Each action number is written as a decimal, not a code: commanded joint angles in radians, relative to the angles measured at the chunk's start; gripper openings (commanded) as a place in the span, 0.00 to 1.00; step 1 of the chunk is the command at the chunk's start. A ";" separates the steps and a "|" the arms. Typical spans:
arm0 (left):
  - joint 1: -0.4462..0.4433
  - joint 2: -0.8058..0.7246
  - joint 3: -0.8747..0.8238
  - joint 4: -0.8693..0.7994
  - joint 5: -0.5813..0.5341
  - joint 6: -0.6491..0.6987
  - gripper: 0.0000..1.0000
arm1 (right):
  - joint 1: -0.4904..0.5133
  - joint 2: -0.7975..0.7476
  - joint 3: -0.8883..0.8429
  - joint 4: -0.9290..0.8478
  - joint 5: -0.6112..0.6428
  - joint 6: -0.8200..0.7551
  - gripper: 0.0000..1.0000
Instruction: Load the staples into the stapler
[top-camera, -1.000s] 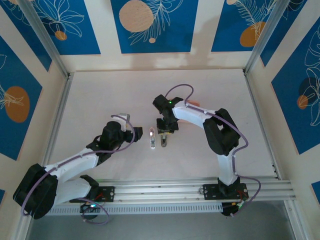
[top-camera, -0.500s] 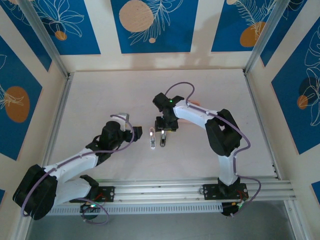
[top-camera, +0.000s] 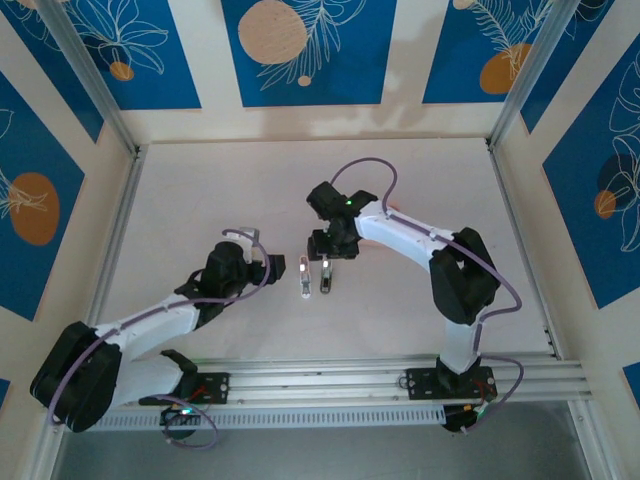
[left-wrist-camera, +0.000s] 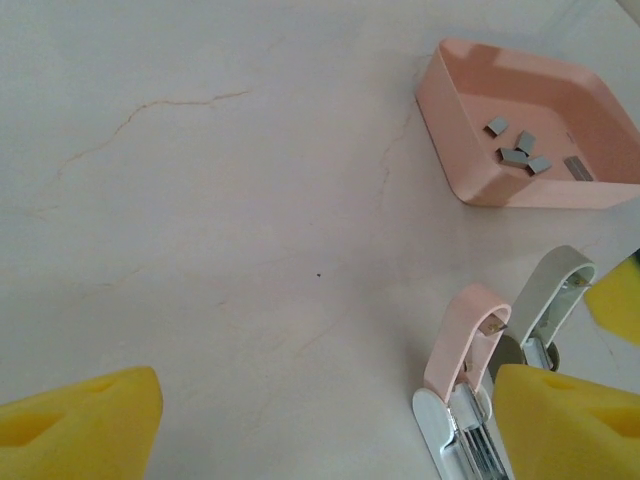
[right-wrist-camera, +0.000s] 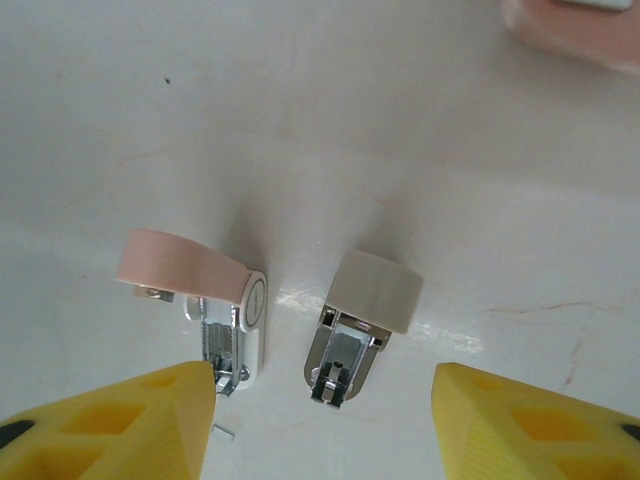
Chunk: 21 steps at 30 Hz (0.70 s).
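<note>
Over the pale counter (top-camera: 200, 200) the right pincer (right-wrist-camera: 322, 385) has just been spread, empty, above the grey stapler (right-wrist-camera: 370, 290); the left pincer (left-wrist-camera: 325, 400) is likewise spread; the staples (left-wrist-camera: 515, 150) seemingly await fetching.

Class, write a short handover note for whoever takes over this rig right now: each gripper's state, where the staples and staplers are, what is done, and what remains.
Left gripper: open, empty, low over the table beside the staplers.
Right gripper: open, empty, over the two staplers.
Staples: several loose strips in the pink tray.
Pink stapler and grey stapler: side by side on the table, tops raised.
Done: both staplers are open.
Left: pick a strip, load it, close. Whether either magazine holds staples is unclear.
</note>
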 joint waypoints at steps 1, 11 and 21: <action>0.010 0.003 0.015 0.017 0.011 -0.019 0.86 | 0.008 0.052 0.018 -0.032 0.008 -0.014 0.59; 0.012 0.020 0.015 0.017 0.015 -0.020 0.86 | 0.009 0.096 -0.008 0.033 -0.013 -0.017 0.55; 0.014 0.017 0.011 0.017 0.018 -0.017 0.86 | 0.009 0.116 -0.024 0.048 0.007 -0.011 0.50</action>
